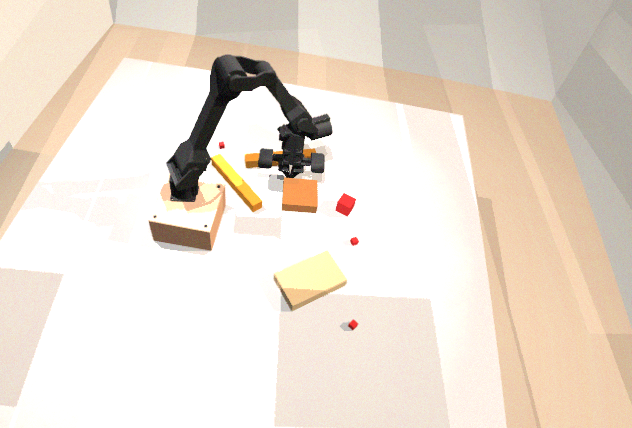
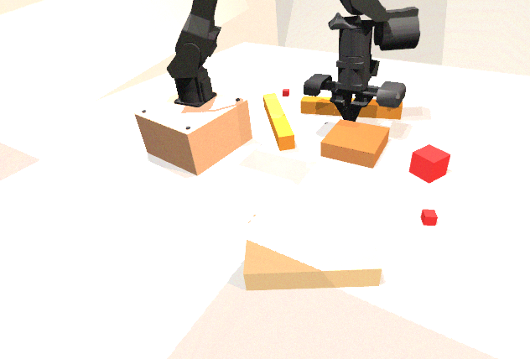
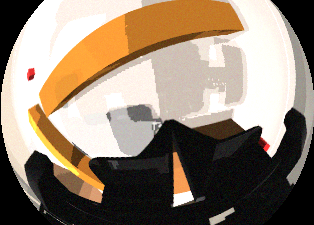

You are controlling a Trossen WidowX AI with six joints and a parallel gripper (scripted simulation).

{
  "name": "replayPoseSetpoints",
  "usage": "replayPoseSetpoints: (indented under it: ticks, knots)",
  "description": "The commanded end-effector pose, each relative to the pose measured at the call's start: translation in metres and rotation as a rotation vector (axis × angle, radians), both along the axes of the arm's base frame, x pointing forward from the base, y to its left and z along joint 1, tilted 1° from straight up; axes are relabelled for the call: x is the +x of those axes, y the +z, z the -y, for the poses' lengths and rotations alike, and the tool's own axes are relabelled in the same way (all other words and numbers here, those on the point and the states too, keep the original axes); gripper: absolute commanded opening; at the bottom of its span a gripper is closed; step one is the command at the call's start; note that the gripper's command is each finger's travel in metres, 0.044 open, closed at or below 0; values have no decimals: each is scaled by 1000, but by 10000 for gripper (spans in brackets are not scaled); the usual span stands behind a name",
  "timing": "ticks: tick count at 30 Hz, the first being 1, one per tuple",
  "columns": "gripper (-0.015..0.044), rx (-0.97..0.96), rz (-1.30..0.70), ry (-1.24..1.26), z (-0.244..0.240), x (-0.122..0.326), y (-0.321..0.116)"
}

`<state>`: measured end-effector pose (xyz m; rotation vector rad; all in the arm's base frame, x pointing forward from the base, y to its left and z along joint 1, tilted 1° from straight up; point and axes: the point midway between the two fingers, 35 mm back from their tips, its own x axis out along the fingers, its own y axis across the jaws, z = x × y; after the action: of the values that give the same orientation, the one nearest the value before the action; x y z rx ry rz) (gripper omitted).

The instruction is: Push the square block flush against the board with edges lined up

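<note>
The square block (image 1: 299,195) (image 2: 354,141) is a flat orange tile on the white table. A long orange board (image 1: 252,159) (image 2: 387,111) (image 3: 133,33) lies just behind it, with a narrow gap between them. My gripper (image 1: 290,173) (image 2: 350,117) (image 3: 169,124) is shut and empty and points straight down. Its tip is low in that gap, at the block's far edge. I cannot tell whether it touches the block. A second long bar (image 1: 236,182) (image 2: 277,120) (image 3: 63,146), yellow and orange, lies at an angle to the left of the block.
A pale yellow slab (image 1: 309,278) (image 2: 308,278) lies nearer the front. A red cube (image 1: 345,204) (image 2: 429,163) sits right of the block, and small red cubes (image 1: 354,241) (image 2: 428,217) are scattered about. The arm's tan pedestal (image 1: 186,226) (image 2: 192,132) stands to the left.
</note>
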<state>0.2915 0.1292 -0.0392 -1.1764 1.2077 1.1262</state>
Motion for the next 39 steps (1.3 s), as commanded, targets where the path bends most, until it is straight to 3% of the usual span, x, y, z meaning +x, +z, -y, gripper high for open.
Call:
replayPoseSetpoints:
  ticks: [1,39]
  knots:
    - [0,-3,-5,4,8,-2,-1]
    - [0,-8,-5,4,68,2,-1]
